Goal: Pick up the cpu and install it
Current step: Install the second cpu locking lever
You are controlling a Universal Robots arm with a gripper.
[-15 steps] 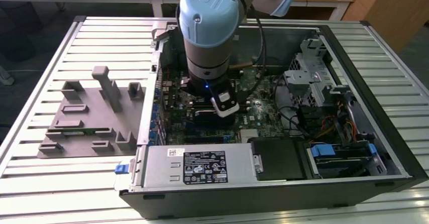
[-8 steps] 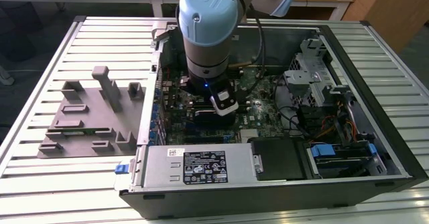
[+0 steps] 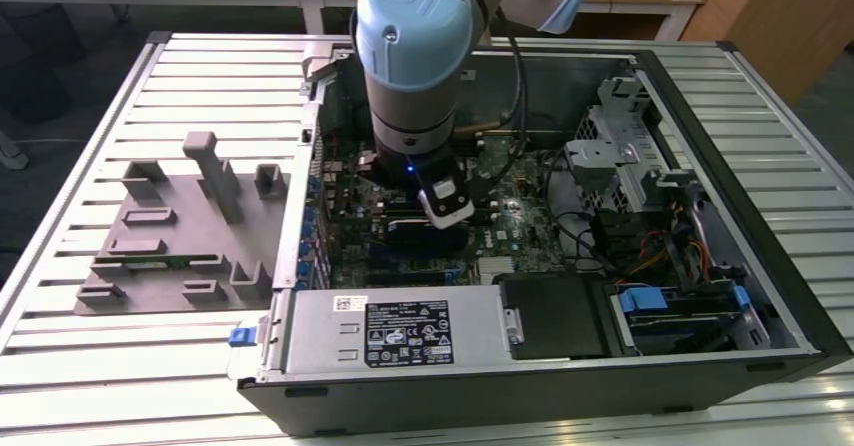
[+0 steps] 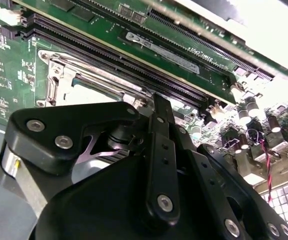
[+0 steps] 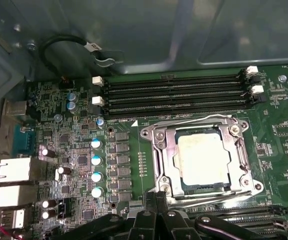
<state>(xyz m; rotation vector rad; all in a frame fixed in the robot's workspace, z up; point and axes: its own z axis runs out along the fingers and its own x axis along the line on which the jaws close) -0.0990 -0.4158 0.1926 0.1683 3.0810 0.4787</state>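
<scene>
The cpu [image 5: 204, 160], a pale silvery square chip, lies flat inside the metal-framed socket [image 5: 156, 150] on the green motherboard. In the first wrist view my gripper [image 5: 156, 196] hangs just off one edge of the socket, apart from the chip, its black fingers [image 5: 151, 201] together and holding nothing. The second wrist view has the gripper [image 4: 160, 102] with thin fingers pressed together above the socket frame [image 4: 59, 70]. In the exterior view the arm reaches down into the open computer case, and the gripper [image 3: 447, 214] is low over the board.
Black memory slots [image 5: 174, 92] run beside the socket, with one green memory stick [image 4: 169, 50] seated. Capacitors [image 5: 96, 160] stand nearby. The power supply [image 3: 387, 331], drive cage [image 3: 627, 151] and cables [image 3: 641, 246] crowd the case. A grey fixture plate [image 3: 174, 236] lies on the exterior view's left.
</scene>
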